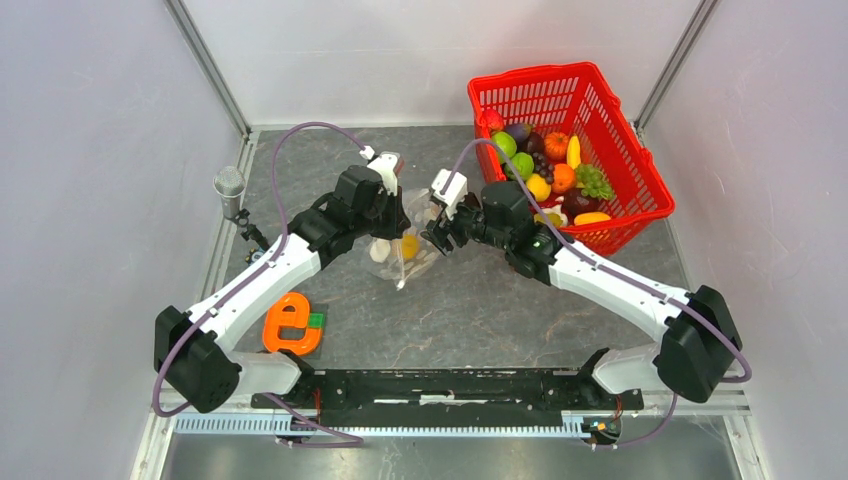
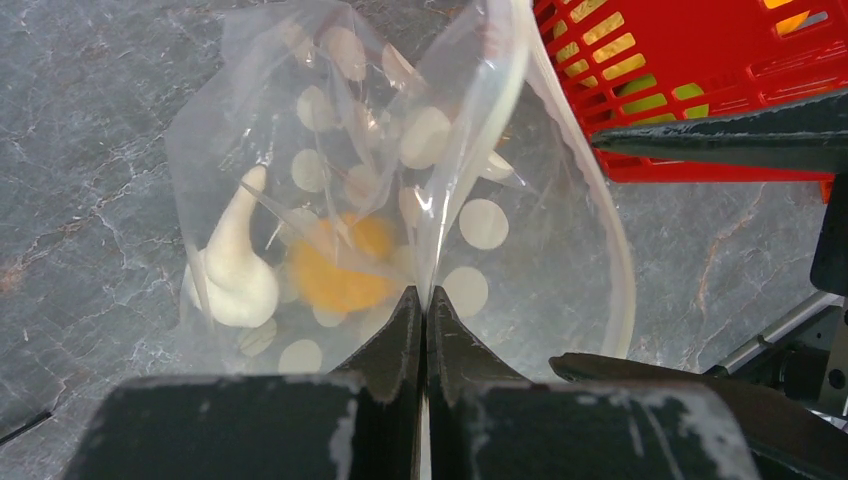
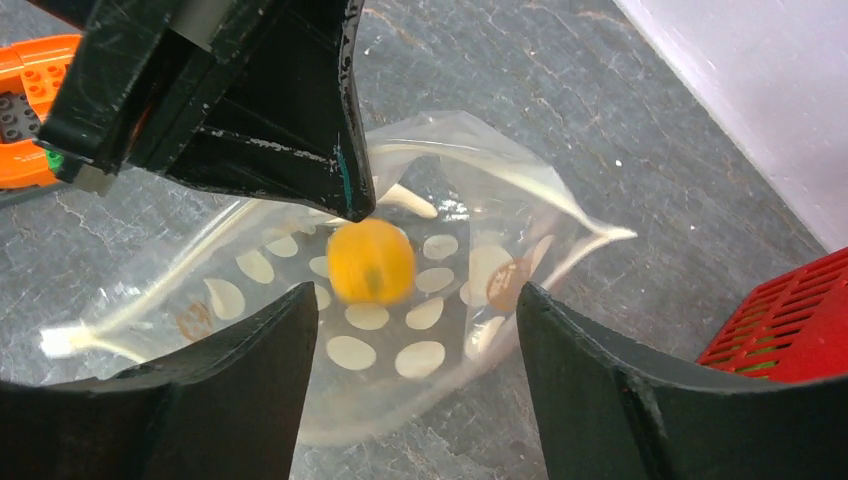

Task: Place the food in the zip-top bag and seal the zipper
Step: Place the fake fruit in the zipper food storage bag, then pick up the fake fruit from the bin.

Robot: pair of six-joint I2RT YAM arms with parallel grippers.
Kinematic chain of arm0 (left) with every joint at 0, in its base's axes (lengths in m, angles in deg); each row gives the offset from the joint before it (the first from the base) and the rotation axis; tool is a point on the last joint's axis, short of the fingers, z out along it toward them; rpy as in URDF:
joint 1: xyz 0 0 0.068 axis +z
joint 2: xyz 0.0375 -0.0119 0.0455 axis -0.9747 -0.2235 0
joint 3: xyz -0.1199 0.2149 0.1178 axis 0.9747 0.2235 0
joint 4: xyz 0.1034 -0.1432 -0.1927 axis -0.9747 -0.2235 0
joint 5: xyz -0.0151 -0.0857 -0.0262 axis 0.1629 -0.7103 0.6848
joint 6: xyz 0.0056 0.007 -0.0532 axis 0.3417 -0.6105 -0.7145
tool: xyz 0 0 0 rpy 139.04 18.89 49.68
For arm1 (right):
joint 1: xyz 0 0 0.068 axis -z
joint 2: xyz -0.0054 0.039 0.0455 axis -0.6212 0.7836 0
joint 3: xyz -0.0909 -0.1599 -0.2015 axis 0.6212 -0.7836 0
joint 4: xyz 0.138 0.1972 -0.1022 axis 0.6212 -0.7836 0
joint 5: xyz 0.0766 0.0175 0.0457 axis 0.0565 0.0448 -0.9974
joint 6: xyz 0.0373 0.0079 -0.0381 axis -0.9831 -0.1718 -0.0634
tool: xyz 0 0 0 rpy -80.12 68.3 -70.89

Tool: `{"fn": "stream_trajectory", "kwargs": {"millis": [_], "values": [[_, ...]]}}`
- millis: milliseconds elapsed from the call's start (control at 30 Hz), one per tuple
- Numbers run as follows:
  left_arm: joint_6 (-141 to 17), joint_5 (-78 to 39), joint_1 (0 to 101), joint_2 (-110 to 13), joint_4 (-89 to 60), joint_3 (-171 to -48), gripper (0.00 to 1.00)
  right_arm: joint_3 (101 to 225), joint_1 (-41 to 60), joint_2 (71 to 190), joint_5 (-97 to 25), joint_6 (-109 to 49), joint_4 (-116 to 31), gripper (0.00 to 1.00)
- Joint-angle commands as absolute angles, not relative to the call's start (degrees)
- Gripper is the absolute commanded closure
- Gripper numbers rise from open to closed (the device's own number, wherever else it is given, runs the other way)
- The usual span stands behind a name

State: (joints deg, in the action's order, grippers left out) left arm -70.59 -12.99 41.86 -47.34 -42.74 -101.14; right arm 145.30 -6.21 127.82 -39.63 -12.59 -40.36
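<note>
Two grippers at a clear, white-dotted plastic zip-top bag on a grey marbled table: left gripper pinches its film; right gripper gapes above a round yellow-orange toy fruit inside.

Table: dark grey marbled surface.
Far right corner: red mesh basket, standing on the table (heaped with toy fruit).
Middle: zip-top bag, clear with white dots, its lower part resting on the table.
Near left: orange e-shaped toy, lying flat.
Left edge: grey microphone on a stand.
</note>
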Motion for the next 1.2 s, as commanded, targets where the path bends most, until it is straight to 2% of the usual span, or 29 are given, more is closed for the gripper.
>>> {"fn": "stream_trajectory", "kwargs": {"millis": [0, 167, 300, 400, 567, 867, 1167], "values": [[-72.25, -12.46, 41.84, -45.60, -40.27, -101.02, 0.98, 143.64, -6.32, 124.32, -39.12, -14.15, -33.65, 0.22], [-72.12, -11.96, 41.81, -45.47, -40.26, -100.98, 0.98, 139.57, -6.24, 116.91, -32.20, -15.85, -26.24, 0.20], [-71.94, -11.52, 41.84, -45.19, -40.27, -100.94, 0.98, 138.57, -5.37, 112.52, -12.47, -15.55, -24.77, 0.14], [-71.94, -11.75, 41.84, -45.17, -40.27, -100.98, 0.98, 141.91, -0.24, 113.22, -1.90, -17.98, -30.37, 0.13], [-72.16, -12.68, 41.84, -45.43, -40.10, -100.94, 0.98, 147.83, 13.98, 118.34, -6.78, -28.47, -43.72, 0.13], [-72.20, -13.04, 41.81, -44.84, -40.01, -100.68, 0.98, 156.75, 29.75, 131.99, -14.86, -33.75, -53.27, 0.12], [-72.24, -13.58, 41.75, -44.74, -39.88, -100.50, 0.98, 167.80, 31.39, 145.13, -0.58, -29.74, -60.87, 0.07]]}}
